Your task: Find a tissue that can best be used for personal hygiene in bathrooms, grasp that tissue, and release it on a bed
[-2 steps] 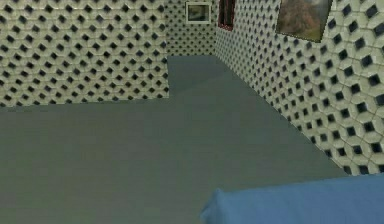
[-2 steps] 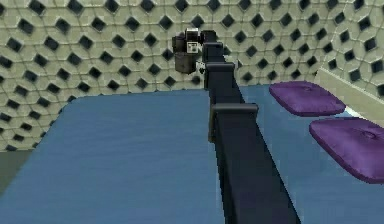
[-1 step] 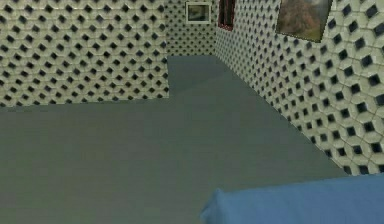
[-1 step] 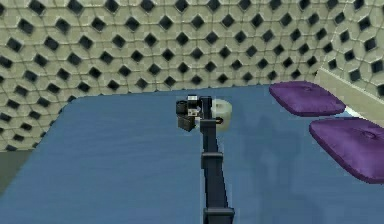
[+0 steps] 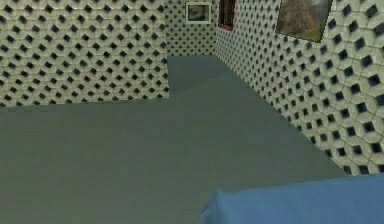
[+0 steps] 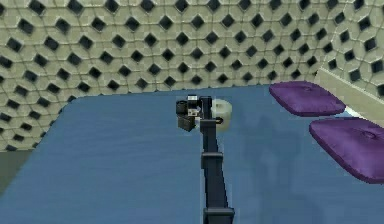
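Claw (image 6: 186, 108) out over the blue bed (image 6: 100, 150). Grip state unreadable, and I cannot tell whether it holds anything. Pale roll, likely the tissue (image 6: 227, 115), just right of claw, seen against the bedcover. Purple pillows (image 6: 305, 97) farther right. Judgement: let go low, mid-mattress, short of the pillows, so the roll settles without wandering to an edge.
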Motion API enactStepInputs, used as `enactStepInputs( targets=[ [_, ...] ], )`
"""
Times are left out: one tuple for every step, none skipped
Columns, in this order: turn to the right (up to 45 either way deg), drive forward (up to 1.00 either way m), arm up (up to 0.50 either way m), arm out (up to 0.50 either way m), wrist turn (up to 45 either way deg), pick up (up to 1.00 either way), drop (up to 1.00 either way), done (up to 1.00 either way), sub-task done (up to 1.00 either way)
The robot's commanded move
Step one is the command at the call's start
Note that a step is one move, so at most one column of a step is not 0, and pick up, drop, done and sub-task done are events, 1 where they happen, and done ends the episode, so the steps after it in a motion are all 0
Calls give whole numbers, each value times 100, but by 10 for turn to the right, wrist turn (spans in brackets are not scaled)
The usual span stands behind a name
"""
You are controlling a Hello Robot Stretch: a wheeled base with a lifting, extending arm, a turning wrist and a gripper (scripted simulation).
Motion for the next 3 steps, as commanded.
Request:
enactStepInputs(
  targets=[
    [0, 0, 0, 0, 0, 0, 100, 0, 0],
    [0, 0, 10, 0, 0, 0, 0, 0, 0],
    [0, 0, 0, -8, 0, 0, 0, 0, 0]
  ],
)
